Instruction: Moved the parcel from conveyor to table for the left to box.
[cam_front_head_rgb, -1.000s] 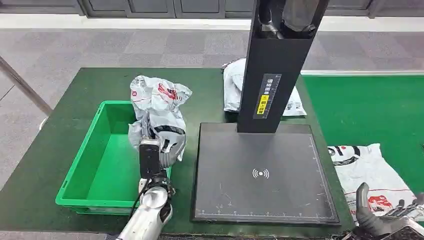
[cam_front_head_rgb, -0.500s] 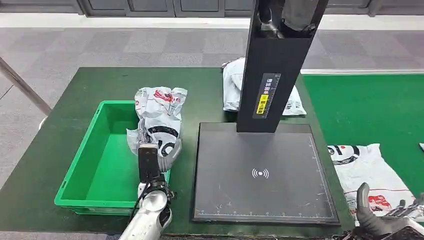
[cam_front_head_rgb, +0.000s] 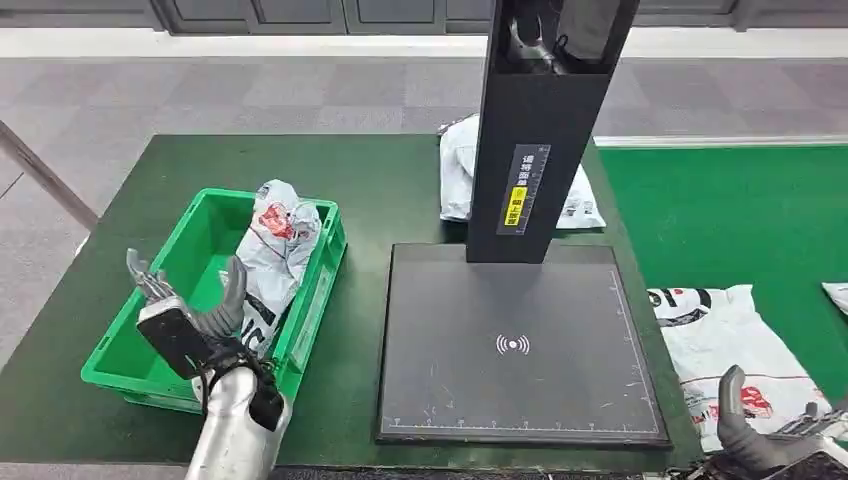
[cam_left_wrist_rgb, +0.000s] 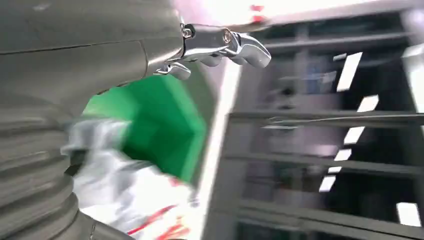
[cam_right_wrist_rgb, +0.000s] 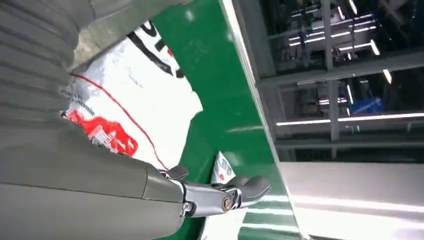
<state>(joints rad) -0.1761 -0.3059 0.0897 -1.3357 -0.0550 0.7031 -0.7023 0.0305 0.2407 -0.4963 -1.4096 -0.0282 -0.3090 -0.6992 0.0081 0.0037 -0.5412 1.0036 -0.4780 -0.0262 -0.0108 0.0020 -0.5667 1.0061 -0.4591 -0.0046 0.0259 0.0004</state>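
A crumpled grey-white parcel with red print (cam_front_head_rgb: 276, 248) lies in the green bin (cam_front_head_rgb: 318, 290) on the left of the table, leaning on its right wall. My left hand (cam_front_head_rgb: 186, 312) hovers over the bin's near end with its fingers spread, holding nothing. The blurred left wrist view shows the same parcel (cam_left_wrist_rgb: 125, 192), the bin (cam_left_wrist_rgb: 165, 120) and my left hand (cam_left_wrist_rgb: 220, 45). Another white parcel (cam_front_head_rgb: 735, 345) lies on the green conveyor (cam_front_head_rgb: 740, 210) at the right. My right hand (cam_front_head_rgb: 762, 440) sits at its near edge, thumb raised, empty. In the right wrist view that parcel (cam_right_wrist_rgb: 130, 105) lies beside my right hand (cam_right_wrist_rgb: 220, 195).
A black scanner base (cam_front_head_rgb: 515, 345) with a tall post (cam_front_head_rgb: 535, 130) fills the table's middle. A third parcel (cam_front_head_rgb: 458, 170) lies behind the post. One more parcel (cam_front_head_rgb: 836, 295) lies at the conveyor's right edge. A metal rail (cam_front_head_rgb: 45, 175) crosses the far left.
My left hand let go of the parcel, which dropped into the bin. The hand drew back to the left and spread its fingers. The bin now sits skewed.
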